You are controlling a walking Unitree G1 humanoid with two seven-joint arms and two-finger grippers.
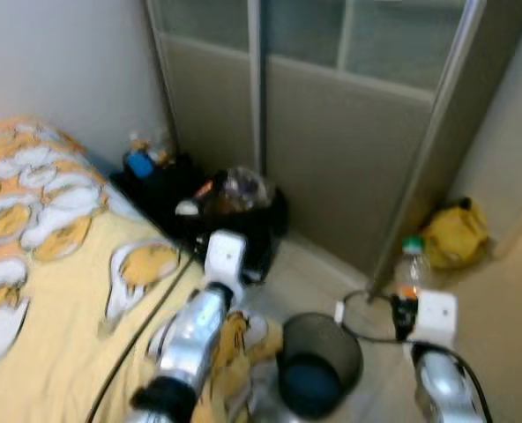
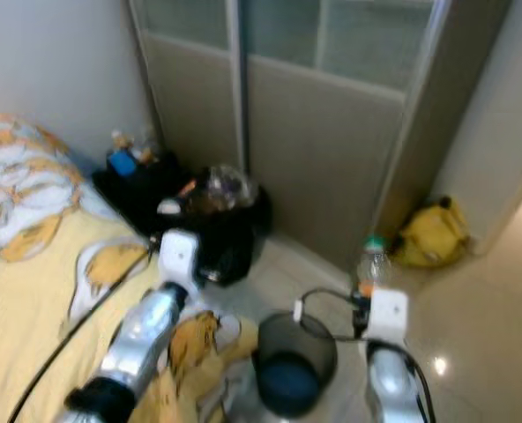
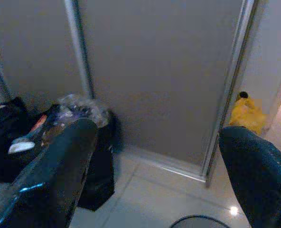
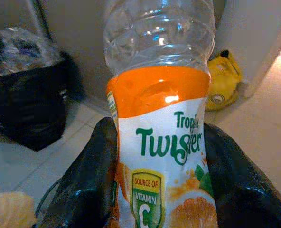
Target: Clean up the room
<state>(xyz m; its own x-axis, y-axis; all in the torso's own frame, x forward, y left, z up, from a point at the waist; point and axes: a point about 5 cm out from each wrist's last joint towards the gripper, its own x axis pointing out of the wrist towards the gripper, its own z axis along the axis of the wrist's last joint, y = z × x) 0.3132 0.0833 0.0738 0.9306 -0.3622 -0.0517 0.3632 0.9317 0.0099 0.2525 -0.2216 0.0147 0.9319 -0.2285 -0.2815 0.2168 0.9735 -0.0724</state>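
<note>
Bottle [image 4: 162,118] of orange drink, emptied and clear above its label, stands clamped between the two black fingers of the right gripper [image 4: 159,190], just beyond the round dark bin [image 1: 318,361] on the pale floor [image 1: 499,335]. Its long axis runs upright, green cap [image 1: 412,244] pointing up (the label reads level). Likely trouble: the smooth plastic could slip or buckle in the grip, or a release short of the rim would send it rolling across the tiles. Left gripper [image 3: 154,156] hangs with jaws wide apart, holding nothing, near the bed [image 1: 58,291].
</note>
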